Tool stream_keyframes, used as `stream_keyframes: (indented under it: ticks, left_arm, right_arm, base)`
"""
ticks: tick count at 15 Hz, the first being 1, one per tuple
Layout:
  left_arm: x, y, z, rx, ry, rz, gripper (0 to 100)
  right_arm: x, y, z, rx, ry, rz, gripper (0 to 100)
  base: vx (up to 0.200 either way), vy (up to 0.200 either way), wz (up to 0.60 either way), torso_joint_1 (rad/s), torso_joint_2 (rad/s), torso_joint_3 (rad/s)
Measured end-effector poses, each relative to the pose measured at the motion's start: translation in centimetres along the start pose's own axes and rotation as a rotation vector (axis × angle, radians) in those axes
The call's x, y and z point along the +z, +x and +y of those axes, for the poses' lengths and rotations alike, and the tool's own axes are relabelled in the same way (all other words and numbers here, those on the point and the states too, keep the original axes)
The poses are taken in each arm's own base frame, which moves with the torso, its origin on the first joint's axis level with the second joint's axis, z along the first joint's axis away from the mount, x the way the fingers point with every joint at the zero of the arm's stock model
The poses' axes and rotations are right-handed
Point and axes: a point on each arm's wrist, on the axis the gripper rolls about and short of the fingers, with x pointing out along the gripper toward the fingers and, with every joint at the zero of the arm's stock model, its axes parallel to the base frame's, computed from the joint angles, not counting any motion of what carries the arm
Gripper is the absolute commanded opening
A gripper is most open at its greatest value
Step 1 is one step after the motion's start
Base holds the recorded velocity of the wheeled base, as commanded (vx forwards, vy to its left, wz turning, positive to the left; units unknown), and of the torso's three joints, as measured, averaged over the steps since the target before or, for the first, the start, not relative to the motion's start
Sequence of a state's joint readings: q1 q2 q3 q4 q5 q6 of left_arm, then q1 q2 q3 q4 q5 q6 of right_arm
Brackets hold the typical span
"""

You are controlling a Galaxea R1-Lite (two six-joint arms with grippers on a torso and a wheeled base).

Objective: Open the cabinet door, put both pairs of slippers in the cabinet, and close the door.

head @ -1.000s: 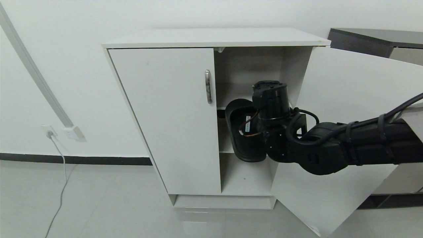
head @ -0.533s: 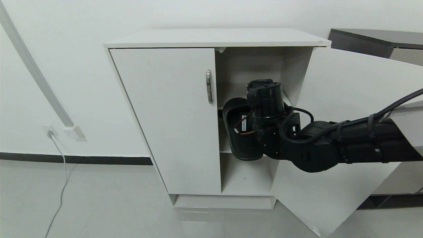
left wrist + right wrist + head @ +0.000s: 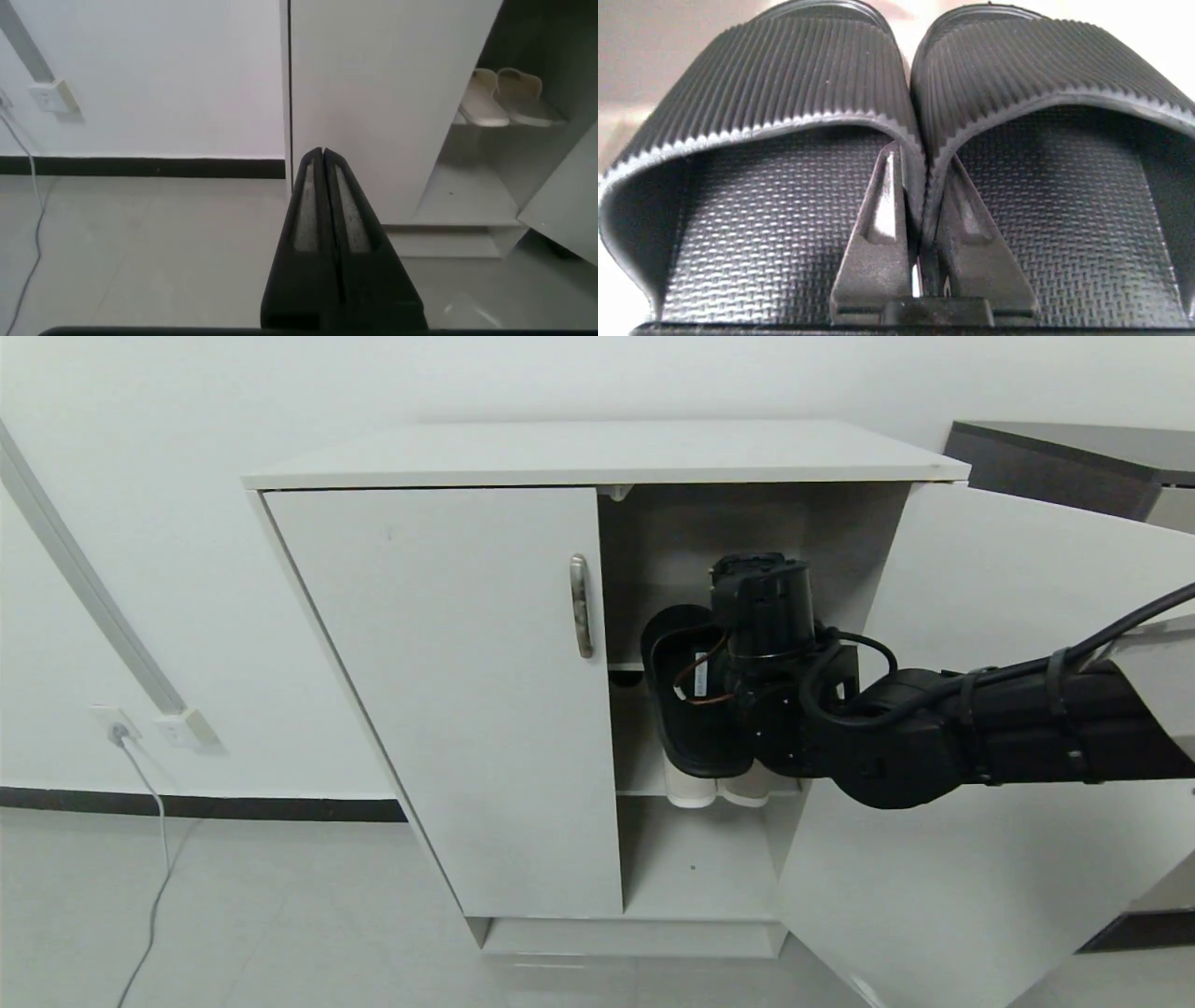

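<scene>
A white cabinet [image 3: 597, 453] stands with its left door [image 3: 448, 691] closed and its right door [image 3: 990, 607] swung open. My right gripper [image 3: 920, 177] is shut on a pair of black slippers [image 3: 785, 159], pinching their two inner edges together. In the head view the black slippers [image 3: 691, 728] hang upright in the cabinet opening, in front of the upper shelf, beside my right wrist [image 3: 766, 616]. A pair of white slippers [image 3: 509, 93] lies on the middle shelf, heels [image 3: 714, 791] outward. My left gripper [image 3: 323, 157] is shut on nothing, low and in front of the closed door.
A metal handle [image 3: 580, 607] sits on the closed door's edge. A wall socket with a cable [image 3: 117, 733] is at the left, a dark-topped unit [image 3: 1055, 453] behind the open door. Bare tiled floor [image 3: 233, 915] lies before the cabinet; the bottom shelf [image 3: 691, 868] holds nothing.
The head view has shifted closer to the cabinet. Against the shelves, my right gripper with the black slippers has shifted a little, uncovering the heels of the white slippers.
</scene>
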State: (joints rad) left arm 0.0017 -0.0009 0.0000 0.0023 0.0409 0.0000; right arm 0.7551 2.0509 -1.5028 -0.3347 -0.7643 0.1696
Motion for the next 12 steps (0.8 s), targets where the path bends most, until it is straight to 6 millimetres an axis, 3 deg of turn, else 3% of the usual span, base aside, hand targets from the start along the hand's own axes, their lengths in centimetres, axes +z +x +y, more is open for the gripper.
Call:
stream_keyframes:
  ticks: [1,7,12]
  left_arm:
    - [0.0,0.0,0.0,-0.001,0.000,0.001,0]
    - [0.0,0.0,0.0,0.001,0.000,-0.001,0]
    - [0.0,0.0,0.0,0.003,0.000,-0.001,0]
  right_arm:
    - [0.0,0.0,0.0,-0.001,0.000,0.001,0]
    - [0.1,0.3,-0.2,0.000,0.002,0.000,0]
    - [1.2,2.3,-0.2,-0.017,0.004,0.006,0]
  base:
    - [0.200,0.000,0.00,0.007,0.00,0.002]
    - [0.000,0.000,0.00,0.000,0.00,0.000]
    - [0.000,0.000,0.00,0.000,0.00,0.000]
